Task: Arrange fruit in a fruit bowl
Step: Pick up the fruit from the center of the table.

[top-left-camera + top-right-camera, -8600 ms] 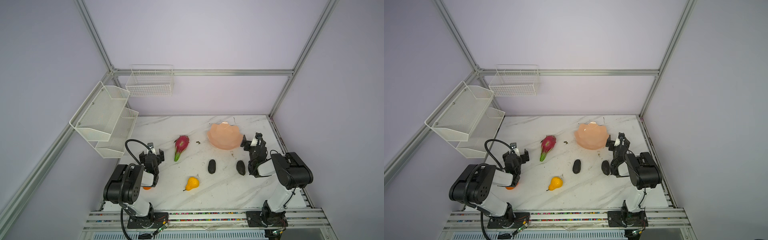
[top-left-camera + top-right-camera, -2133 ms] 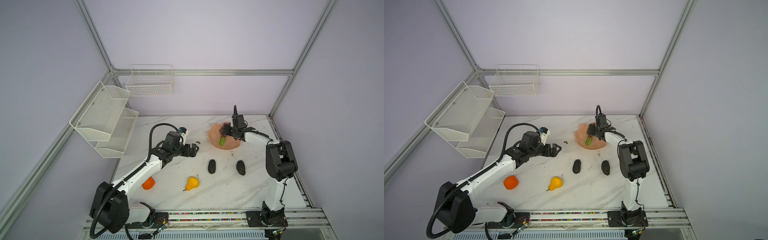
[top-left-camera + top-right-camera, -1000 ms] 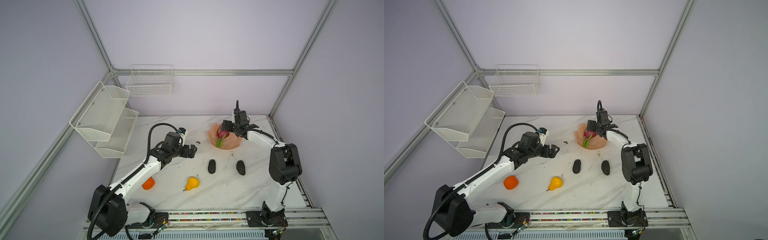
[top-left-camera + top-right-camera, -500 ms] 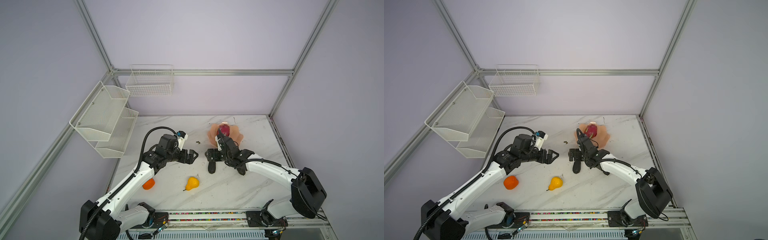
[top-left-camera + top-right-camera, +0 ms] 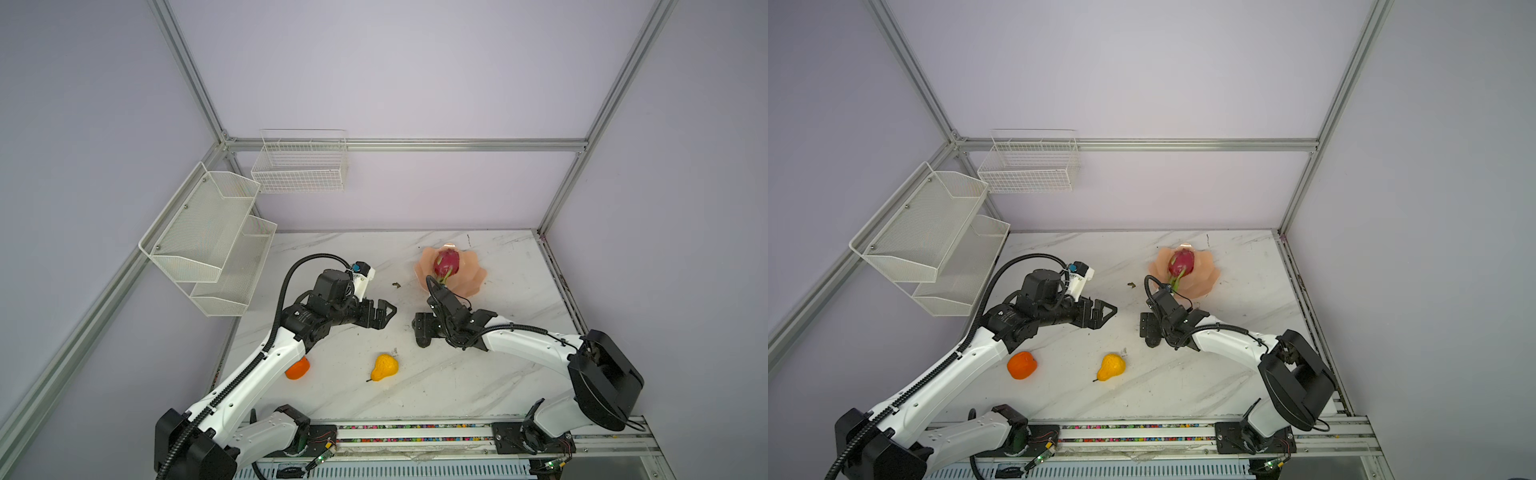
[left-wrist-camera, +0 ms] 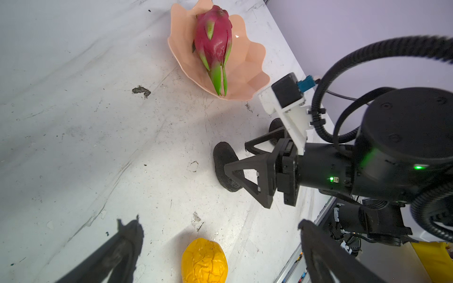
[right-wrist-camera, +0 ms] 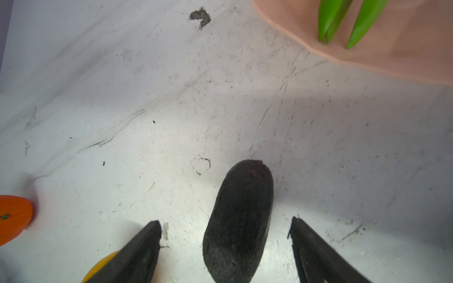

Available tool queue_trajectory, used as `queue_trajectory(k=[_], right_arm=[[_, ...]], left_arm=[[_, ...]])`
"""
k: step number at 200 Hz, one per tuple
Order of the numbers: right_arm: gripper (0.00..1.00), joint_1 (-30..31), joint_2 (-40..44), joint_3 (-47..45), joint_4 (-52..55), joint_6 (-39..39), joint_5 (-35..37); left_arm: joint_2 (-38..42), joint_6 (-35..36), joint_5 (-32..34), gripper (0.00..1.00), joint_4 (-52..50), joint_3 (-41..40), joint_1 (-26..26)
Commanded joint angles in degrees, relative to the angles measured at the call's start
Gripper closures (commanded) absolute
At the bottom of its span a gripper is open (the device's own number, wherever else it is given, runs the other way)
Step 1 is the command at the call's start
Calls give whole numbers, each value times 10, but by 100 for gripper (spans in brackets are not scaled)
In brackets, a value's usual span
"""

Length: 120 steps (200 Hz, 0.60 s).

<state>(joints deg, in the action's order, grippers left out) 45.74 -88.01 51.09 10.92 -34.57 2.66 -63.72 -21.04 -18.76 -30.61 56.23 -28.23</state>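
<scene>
Peach-pink and glossy, the shallow scalloped fruit bowl (image 5: 471, 279) is seen in both top views on the far part of the white marble tabletop (image 5: 457, 390), on the right arm's side. The magenta dragon fruit with green tips (image 5: 447, 262) is laid inside it, with the green tips pointed at the near rim.

4 fruits are found outside the bowl. The yellow toy pear (image 5: 384, 367) is set on the near middle of the tabletop, and the round orange (image 5: 1021, 365) is placed apart on its left.

1 blackish bumpy oval (image 7: 240, 220) is straddled by the right gripper (image 7: 224, 223). Its jaws are spread, and in the right wrist view a strip of bare tabletop is shown between each finger and the oval, so nothing is gripped. A 2nd blackish oval (image 6: 275, 125) is glimpsed behind that gripper in the left wrist view and is hidden in the top views.

The left gripper (image 5: 384, 311) is held over bare tabletop, with its jaws spread wide and empty. It is pointed toward the right gripper without touching it.
</scene>
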Motion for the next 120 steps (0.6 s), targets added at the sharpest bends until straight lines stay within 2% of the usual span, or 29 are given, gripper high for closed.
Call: queue_trajectory(k=[1,25,48,65,83,120], right_arm=[[21,6,-28,-5,-20,-9,19],[24,6,-52,2,-22,-3,25],[43,6,-67,5,-26,-2,24],[46,6,-75,7,-23,-2,26],[59,6,-70,14,-19,-2,22],[62,-11,-18,92,54,40,35]], left_arm=[[14,-8,-1,0,26,-25,-2],[12,-8,1,0,30,-25,-3],[9,-8,7,0,37,-28,-3],[5,-8,11,0,39,-28,-2],[0,-8,9,0,43,-26,-2],[-9,-3,10,0,46,-12,-2]])
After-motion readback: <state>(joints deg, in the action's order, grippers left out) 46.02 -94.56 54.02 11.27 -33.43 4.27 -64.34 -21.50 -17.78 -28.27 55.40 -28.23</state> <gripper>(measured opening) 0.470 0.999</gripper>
